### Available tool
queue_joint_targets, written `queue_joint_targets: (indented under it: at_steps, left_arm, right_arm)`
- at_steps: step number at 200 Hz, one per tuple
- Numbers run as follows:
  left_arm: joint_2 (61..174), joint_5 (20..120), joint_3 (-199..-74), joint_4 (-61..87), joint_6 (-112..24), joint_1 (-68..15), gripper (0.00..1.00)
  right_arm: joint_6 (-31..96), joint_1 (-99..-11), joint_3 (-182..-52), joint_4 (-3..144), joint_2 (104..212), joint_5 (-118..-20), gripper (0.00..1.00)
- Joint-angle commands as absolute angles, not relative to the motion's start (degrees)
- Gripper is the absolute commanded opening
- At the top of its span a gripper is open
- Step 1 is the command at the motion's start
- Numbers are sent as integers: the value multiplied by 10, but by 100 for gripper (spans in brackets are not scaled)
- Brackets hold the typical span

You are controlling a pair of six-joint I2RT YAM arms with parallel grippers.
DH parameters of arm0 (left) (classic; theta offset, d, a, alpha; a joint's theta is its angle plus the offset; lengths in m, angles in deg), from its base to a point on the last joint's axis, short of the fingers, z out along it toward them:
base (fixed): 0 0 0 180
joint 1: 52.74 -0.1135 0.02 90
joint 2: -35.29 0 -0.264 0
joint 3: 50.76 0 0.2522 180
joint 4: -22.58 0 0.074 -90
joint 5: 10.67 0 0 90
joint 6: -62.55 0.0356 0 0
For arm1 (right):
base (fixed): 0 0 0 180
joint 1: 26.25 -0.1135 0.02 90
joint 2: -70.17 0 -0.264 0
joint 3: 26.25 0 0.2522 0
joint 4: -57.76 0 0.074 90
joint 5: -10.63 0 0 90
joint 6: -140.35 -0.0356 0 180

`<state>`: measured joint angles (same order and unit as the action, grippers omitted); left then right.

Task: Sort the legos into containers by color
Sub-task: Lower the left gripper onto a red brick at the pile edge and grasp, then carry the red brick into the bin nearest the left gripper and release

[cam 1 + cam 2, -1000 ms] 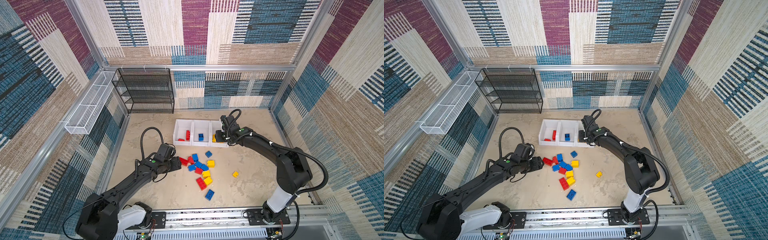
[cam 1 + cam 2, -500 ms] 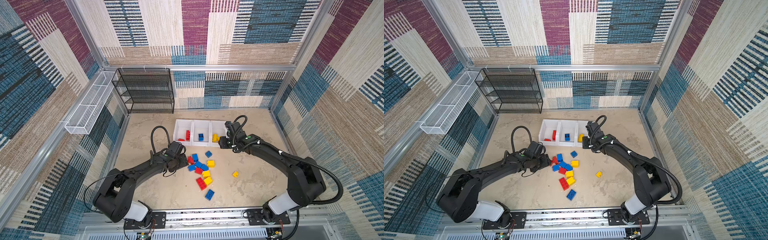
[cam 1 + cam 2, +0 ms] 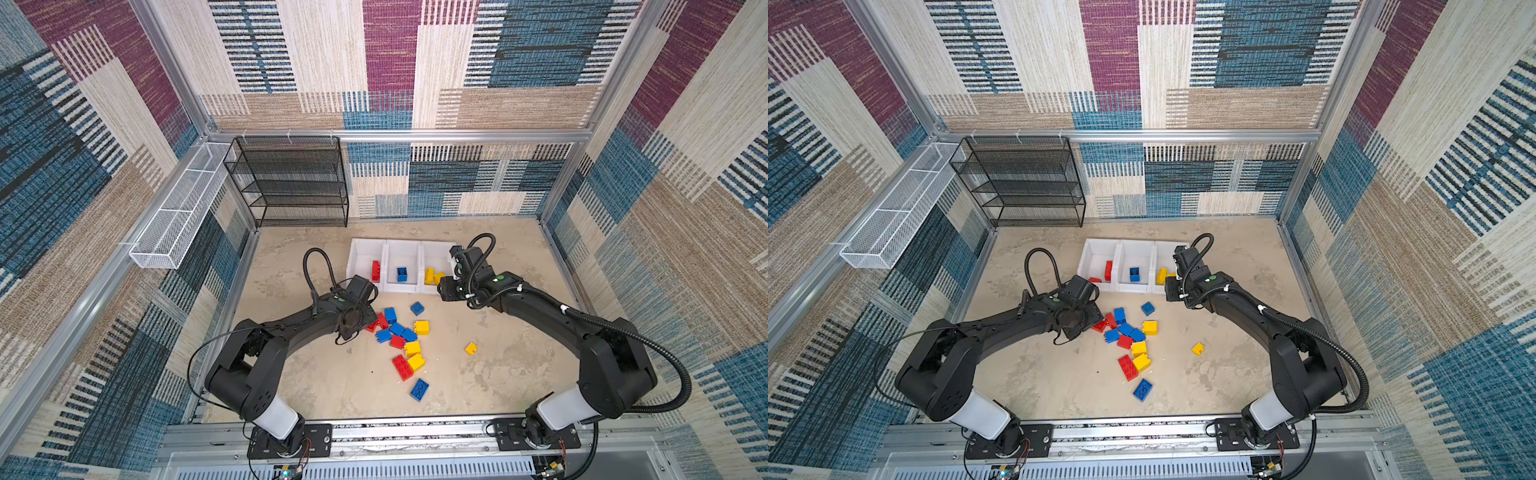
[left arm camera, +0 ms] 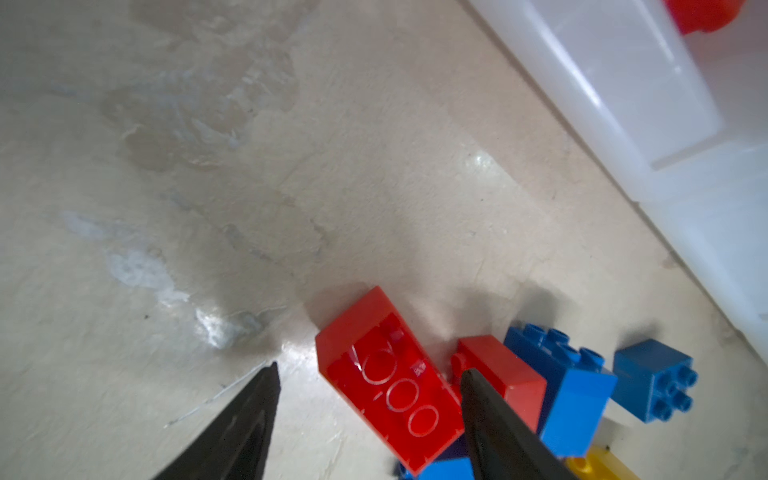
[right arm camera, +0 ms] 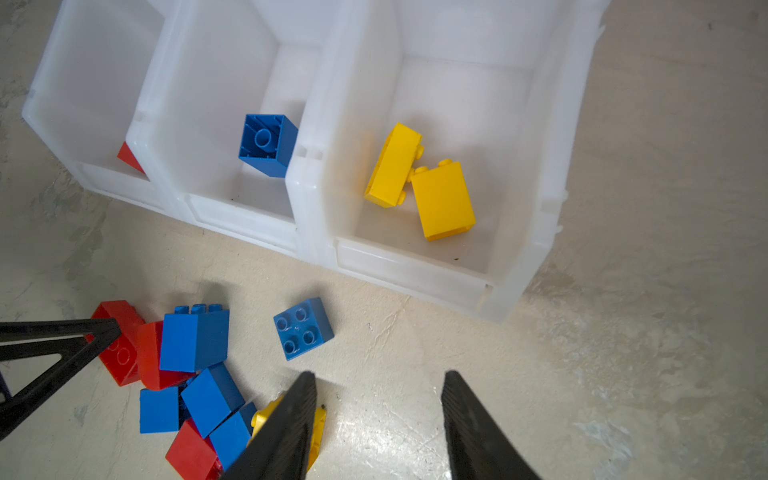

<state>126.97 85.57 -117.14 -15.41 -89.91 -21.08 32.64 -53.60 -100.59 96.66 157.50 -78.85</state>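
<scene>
Three white containers [image 3: 365, 253] stand in a row. The left one holds two red legos [image 3: 376, 270], the middle one a blue lego [image 5: 266, 145], the right one [image 5: 411, 266] two yellow legos [image 5: 419, 183]. A loose pile of red, blue and yellow legos [image 3: 399, 332] lies in front of them. My left gripper [image 4: 368, 374] is open and low at the pile's left edge. An upside-down red lego [image 4: 386, 390] lies between its fingers with a gap on one side. My right gripper [image 5: 376, 378] is open and empty over bare floor in front of the right container.
A lone yellow lego [image 3: 470, 348] lies right of the pile and a blue one [image 3: 419, 390] nearer the front. A black mesh shelf [image 3: 291, 183] and a white wire basket [image 3: 178, 216] stand at the back left. Walls enclose the floor.
My right gripper has drawn back from over the right container toward the front. My left gripper has moved right, up to the red lego at the pile's left edge.
</scene>
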Motion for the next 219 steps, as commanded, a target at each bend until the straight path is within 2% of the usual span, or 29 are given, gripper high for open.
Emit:
queue_joint_targets:
  at_steps: [1,28,107,169,219]
  left_arm:
    - [1278,892,-1184,-187,-924,-209,71]
    - [1291,916,-1202,-202,-914,-209,68]
    - [1320,892,-1211,-191,-913,-199,63]
    - [1328,876,-1203,-173,-897,-196,47]
    - [1314,878,-1198,-174,-875,-196,38]
  right_arm:
    - [336,-536,-1001,949,1573,-779,52]
    - [336,-536,-986,944,1568,-778,52]
    - [333,-536,-971,946,1559,-783,52]
    - [326,-536,-962,949,1544,-788,51]
    - [323,-536,-956,951,1539,-789,51]
